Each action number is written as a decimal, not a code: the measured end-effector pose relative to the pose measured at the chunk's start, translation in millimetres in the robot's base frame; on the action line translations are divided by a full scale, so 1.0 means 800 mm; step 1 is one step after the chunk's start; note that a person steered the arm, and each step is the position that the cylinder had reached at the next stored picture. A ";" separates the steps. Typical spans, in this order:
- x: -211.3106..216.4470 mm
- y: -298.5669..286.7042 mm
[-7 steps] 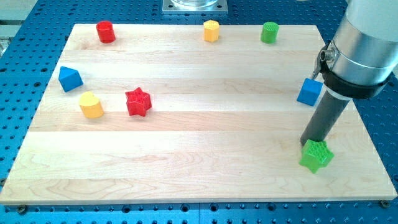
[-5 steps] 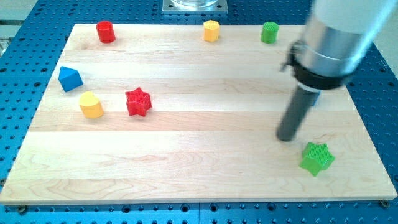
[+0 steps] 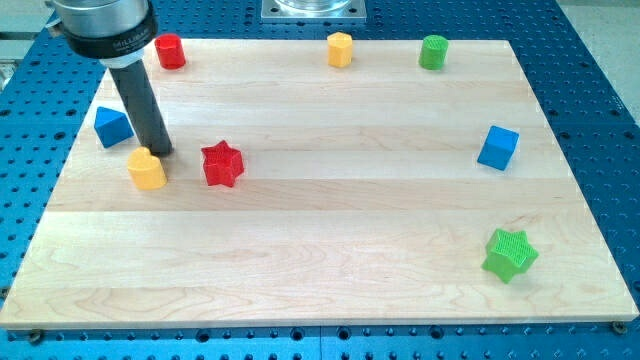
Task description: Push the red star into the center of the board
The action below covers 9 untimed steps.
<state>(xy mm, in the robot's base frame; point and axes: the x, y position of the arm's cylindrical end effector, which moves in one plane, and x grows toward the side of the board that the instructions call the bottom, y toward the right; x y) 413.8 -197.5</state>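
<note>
arm housing [image 3: 100, 25]: cut by view's top | blue block [image 3: 112, 126]: right corner possibly hidden behind rod [image 3: 145, 110]

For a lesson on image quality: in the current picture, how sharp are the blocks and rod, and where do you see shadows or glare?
Camera view: lighting is even and bright, no strong glare on the board. Blocks such as the red star and green star are sharp, with small soft shadows at their bases. My tip is sharp too, just above the yellow block and to the view's left of the red star.
</note>
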 end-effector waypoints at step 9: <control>0.078 0.149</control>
